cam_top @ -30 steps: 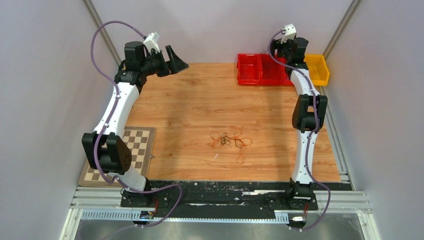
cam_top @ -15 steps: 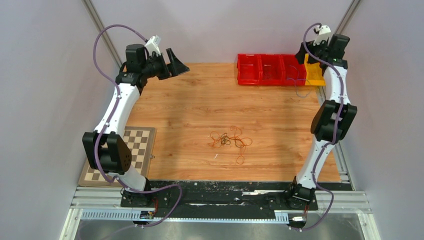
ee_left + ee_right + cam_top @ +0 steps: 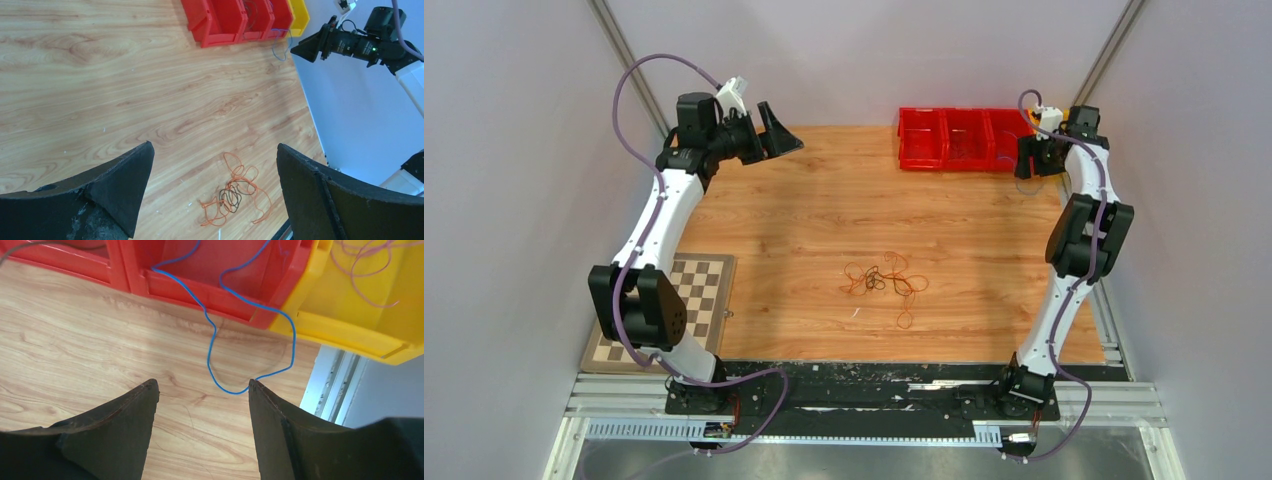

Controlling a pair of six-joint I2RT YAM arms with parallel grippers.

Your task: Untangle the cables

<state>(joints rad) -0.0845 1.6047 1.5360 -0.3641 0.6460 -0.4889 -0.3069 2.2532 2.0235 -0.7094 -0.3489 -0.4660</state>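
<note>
Mid-table, knotted cables [image 3: 884, 280]; left gripper [image 3: 215, 150], right gripper [image 3: 202, 385] gape empty.
Light, limp; likely best pinched at an outer loop.

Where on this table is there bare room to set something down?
The widest bare wood lies between the red bins, the left gripper and the cables. Another patch sits between the cables and the checkerboard. The far right corner is crowded: bins, a trailing blue wire and the right gripper.

Cables [image 3: 884, 280]: orange-red loops mixed with dark brown-black. Bins [image 3: 944, 140] are red; end bin [image 3: 345, 322] is yellow. Loose wire [image 3: 215, 330]: blue. Table [image 3: 824, 200]: light wood grain. Board [image 3: 696, 300]: brown-and-cream checks. Arm hoses [image 3: 615, 100]: purple.
</note>
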